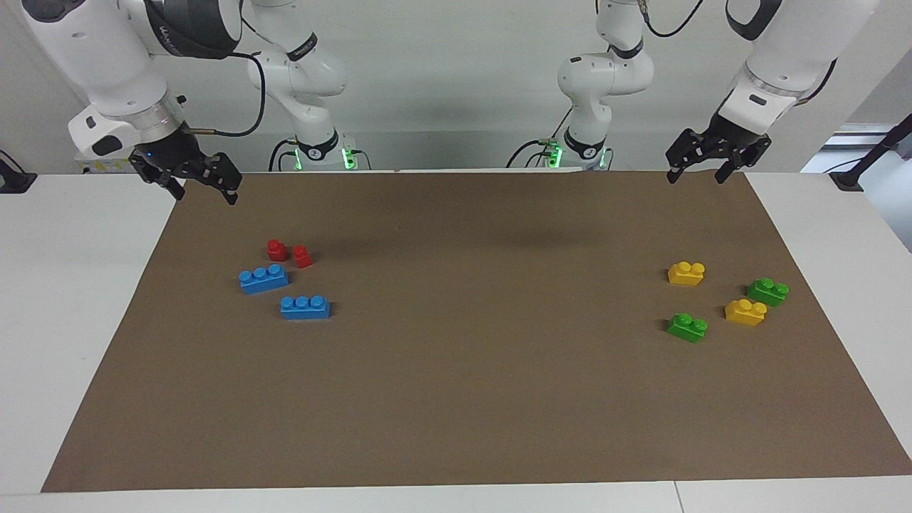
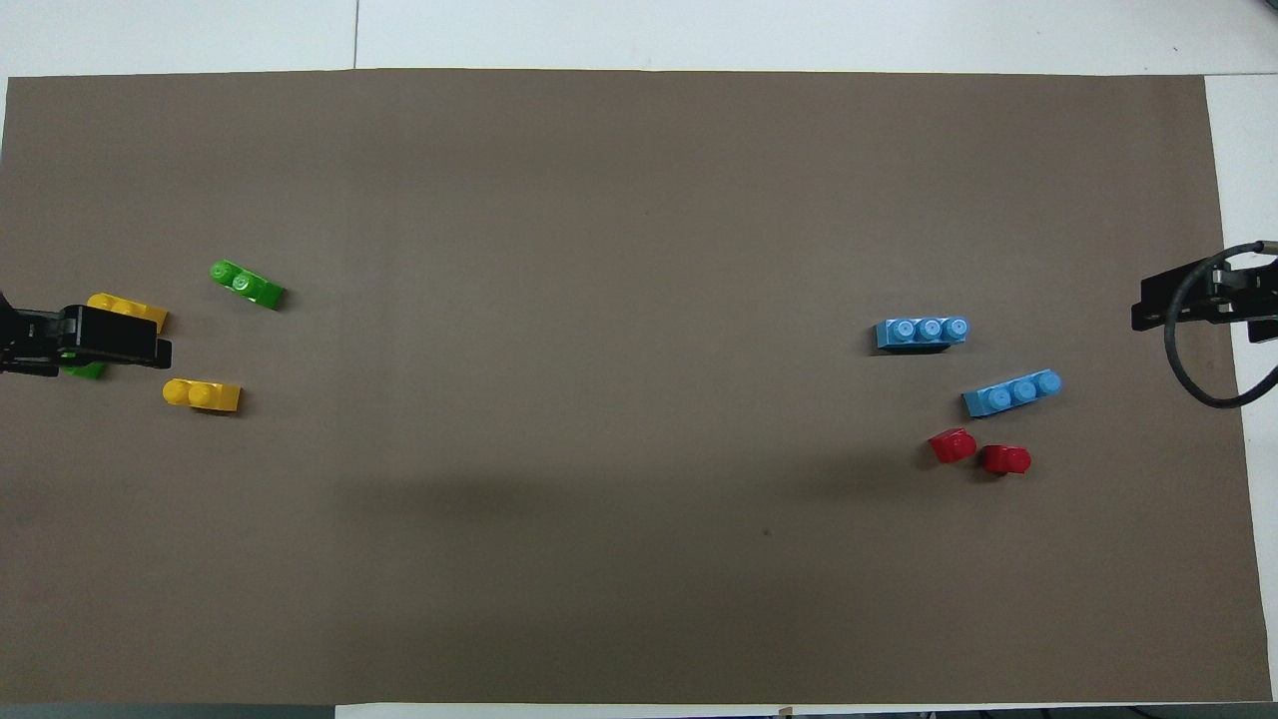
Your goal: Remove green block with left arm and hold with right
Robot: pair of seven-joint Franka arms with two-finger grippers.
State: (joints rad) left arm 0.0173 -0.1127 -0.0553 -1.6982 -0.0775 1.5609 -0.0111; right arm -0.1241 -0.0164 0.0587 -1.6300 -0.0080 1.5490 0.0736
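The lime-green block point(image 1: 687, 327) point(image 2: 247, 284) lies on the brown mat point(image 1: 456, 370) toward the left arm's end, with two studs up, farther from the robots than the yellow bricks. A darker green brick point(image 1: 767, 291) lies beside a yellow brick point(image 1: 745, 312); in the overhead view it point(image 2: 88, 371) is mostly covered by my raised left gripper point(image 2: 150, 345). My left gripper point(image 1: 695, 177) hangs open and empty above the mat at the left arm's end. My right gripper point(image 1: 204, 194) point(image 2: 1148, 305) hangs open and empty at the right arm's end.
A second yellow brick point(image 1: 686, 273) point(image 2: 203, 394) lies nearer to the robots than the lime-green block. Two blue three-stud bricks point(image 1: 263, 278) point(image 1: 305, 307) and two small red bricks point(image 1: 276, 249) point(image 1: 302, 256) lie toward the right arm's end.
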